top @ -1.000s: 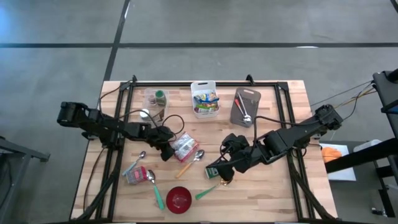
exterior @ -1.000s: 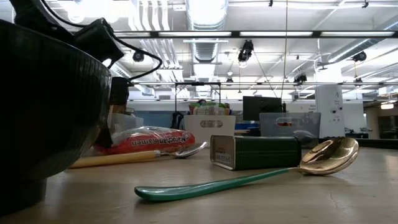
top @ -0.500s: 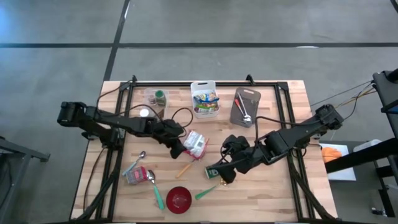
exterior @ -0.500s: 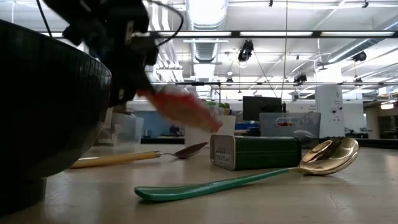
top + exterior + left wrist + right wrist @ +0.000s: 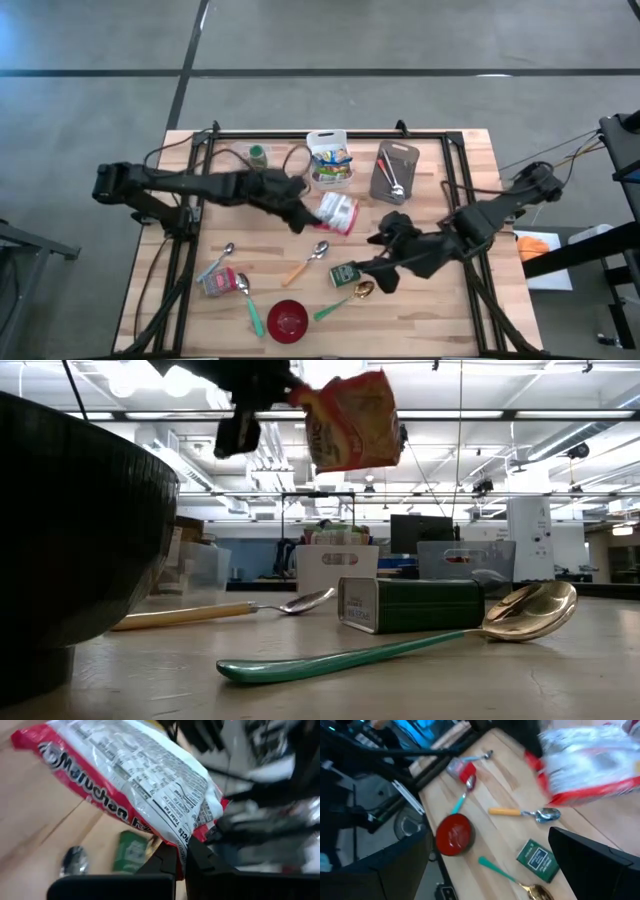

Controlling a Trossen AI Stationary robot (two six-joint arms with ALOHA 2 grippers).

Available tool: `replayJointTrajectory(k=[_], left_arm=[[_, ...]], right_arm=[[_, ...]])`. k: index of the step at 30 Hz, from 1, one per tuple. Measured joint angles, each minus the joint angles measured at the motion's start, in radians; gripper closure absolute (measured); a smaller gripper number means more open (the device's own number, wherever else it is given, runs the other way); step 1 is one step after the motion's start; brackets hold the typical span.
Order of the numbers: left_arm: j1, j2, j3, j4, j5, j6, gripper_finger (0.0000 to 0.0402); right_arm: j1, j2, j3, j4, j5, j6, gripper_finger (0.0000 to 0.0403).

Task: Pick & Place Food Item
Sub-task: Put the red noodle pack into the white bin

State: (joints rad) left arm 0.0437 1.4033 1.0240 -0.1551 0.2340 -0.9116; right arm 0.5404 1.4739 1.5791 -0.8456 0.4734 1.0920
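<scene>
So my left pincer [image 5: 304, 213] is clamped tight on one edge of the ramen packet [image 5: 338, 212], which hangs in the air above the middle of the counter [image 5: 470, 160], just in front of the white basket [image 5: 329, 158] of snacks. From the low camera the packet [image 5: 350, 422] is clearly well off the wood, dangling high over the green tin [image 5: 412, 604]. My wrist cam shows the packet [image 5: 135, 785] filling most of the frame with my fingers [image 5: 172, 860] pinched on its lower edge. My right pincer [image 5: 386, 280] sits with its jaws wide apart and nothing in them, high over the counter just beside the green tin [image 5: 343, 274] and the gold spoon [image 5: 362, 291]. The red bowl [image 5: 288, 320] sits near the front edge with a teal-handled spoon [image 5: 249, 303] next to it.
</scene>
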Motion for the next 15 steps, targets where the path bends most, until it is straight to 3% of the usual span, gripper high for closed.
replayJointTrajectory(k=[6, 15], left_arm=[[0.161, 0.0, 0.123, -0.081, 0.092, -0.128, 0.04], [0.397, 0.0, 0.231, -0.219, 0.221, -0.164, 0.04]], right_arm=[[0.029, -0.057, 0.0, 0.0, 0.028, 0.0, 0.0005], [0.045, -0.105, 0.0, -0.013, -0.006, -0.04, 0.0005]])
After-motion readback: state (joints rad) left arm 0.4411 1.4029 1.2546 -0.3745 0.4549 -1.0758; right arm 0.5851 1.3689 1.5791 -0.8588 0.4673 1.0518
